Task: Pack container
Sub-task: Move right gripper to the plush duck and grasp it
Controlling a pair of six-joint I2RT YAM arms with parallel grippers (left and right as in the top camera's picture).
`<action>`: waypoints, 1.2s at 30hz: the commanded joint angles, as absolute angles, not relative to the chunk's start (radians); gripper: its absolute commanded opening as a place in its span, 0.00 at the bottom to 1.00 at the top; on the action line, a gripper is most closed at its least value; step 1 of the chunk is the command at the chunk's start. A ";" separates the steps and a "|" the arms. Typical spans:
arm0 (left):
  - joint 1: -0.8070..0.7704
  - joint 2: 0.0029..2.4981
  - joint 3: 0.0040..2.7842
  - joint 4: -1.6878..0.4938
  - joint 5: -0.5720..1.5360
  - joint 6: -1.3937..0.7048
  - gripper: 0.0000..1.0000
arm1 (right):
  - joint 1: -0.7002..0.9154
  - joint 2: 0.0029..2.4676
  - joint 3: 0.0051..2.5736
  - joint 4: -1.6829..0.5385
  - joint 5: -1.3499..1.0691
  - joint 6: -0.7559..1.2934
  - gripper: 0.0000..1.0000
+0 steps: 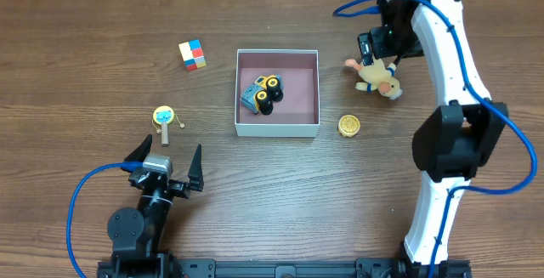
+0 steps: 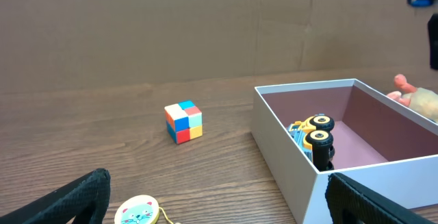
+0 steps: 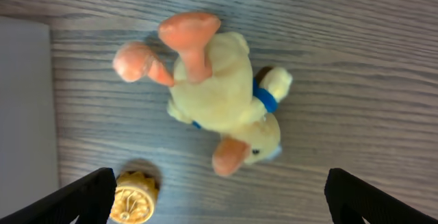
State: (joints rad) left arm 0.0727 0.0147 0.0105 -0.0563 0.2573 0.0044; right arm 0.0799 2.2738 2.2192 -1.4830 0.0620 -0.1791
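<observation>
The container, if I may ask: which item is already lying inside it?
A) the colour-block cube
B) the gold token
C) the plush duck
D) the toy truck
D: the toy truck lies on the pink floor of the container, while the cube, the plush duck and the gold token all sit outside its walls.

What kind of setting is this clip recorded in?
Probably a robot test bench, not a home: a wood-grain table, a plain cardboard wall behind it, and a colour cube and plush duck set out around a box.
</observation>
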 commanded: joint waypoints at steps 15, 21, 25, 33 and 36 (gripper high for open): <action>0.078 0.005 0.007 -0.055 0.255 0.023 1.00 | 0.076 2.392 2.131 -1.383 0.078 -0.241 0.93; 0.078 0.005 0.007 -0.054 0.255 0.023 1.00 | 0.076 2.392 2.131 -1.351 0.077 -0.240 0.83; 0.078 0.005 0.007 -0.055 0.255 0.023 1.00 | 0.076 2.392 2.127 -1.342 0.077 -0.240 0.76; 0.078 0.004 0.007 -0.055 0.255 0.023 1.00 | 0.076 2.393 2.108 -1.333 0.078 -0.236 0.43; 0.078 0.004 0.007 -0.055 0.255 0.023 1.00 | 0.077 2.393 2.124 -1.364 0.098 -0.235 0.34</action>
State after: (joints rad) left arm 0.0727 0.0147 0.0105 -0.0563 0.2573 0.0044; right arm 0.0792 2.3947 2.1212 -1.3369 0.0711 -0.2409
